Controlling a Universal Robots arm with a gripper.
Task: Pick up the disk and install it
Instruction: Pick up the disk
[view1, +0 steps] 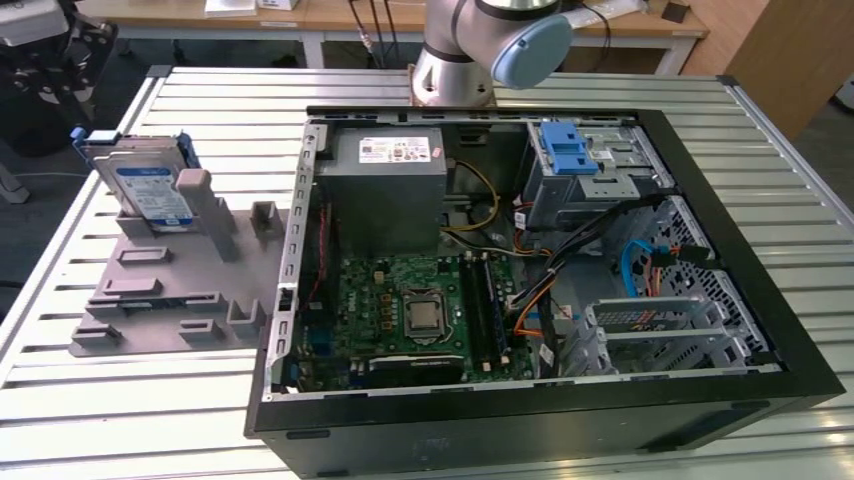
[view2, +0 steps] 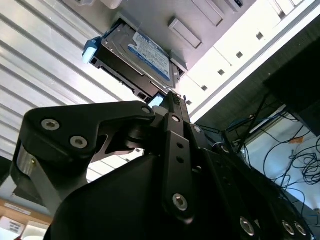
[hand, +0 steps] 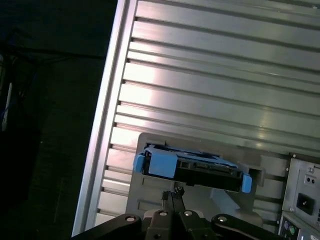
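Silver with blue side rails, the disk (view1: 150, 190) stands on edge in a grey holder (view1: 160, 300) on the slatted metal table (view1: 120, 420). On my exterior view it sits at 10 o'clock from the middle of the open computer case (view1: 534, 415), just beside the case's wall and not inside it. The arm (view1: 474, 45) rises at 12 o'clock behind the case. Within the case I count 1 silver cage (view1: 594, 185) with a blue latch (view1: 574, 150) at 1 o'clock, 1 grey box (view1: 387, 195) with a white sticker at 11 o'clock and a green board (view1: 394, 300) at 7 o'clock. In both wrist views my gripper (hand: 172, 194) (view2: 169, 100) points toward the disk (hand: 192, 167) (view2: 145, 57) but is apart from it, its 2 fingers pressed together on nothing.
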